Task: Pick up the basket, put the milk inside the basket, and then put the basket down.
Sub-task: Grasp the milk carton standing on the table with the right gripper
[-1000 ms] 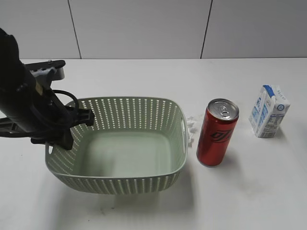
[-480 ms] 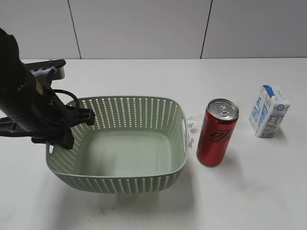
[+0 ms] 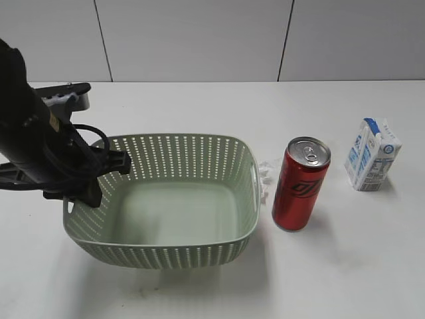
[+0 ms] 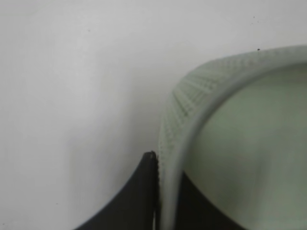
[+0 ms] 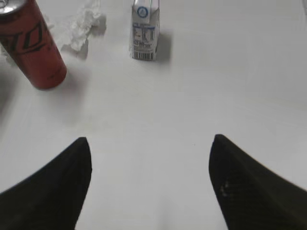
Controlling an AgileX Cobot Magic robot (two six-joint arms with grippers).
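Observation:
The pale sage-green basket [image 3: 179, 232] is held left of centre just above the white table. My left gripper [image 3: 89, 193] is shut on the basket's left rim; in the left wrist view the rim [image 4: 192, 120] runs between the two black fingers [image 4: 165, 191]. The milk [image 3: 372, 154], a small white carton with blue print, stands upright at the far right, and shows in the right wrist view [image 5: 145, 31]. My right gripper [image 5: 149, 163] is open and empty, above bare table well short of the milk. It is out of the exterior view.
A tall red drink can [image 3: 301, 193] stands between the basket and the milk, also seen in the right wrist view [image 5: 33, 48]. A crumpled white tissue [image 3: 265, 176] lies beside the basket's right wall. A white wall runs behind the table.
The basket has not shifted in the left gripper's hold. The can, the milk and the right gripper have not moved.

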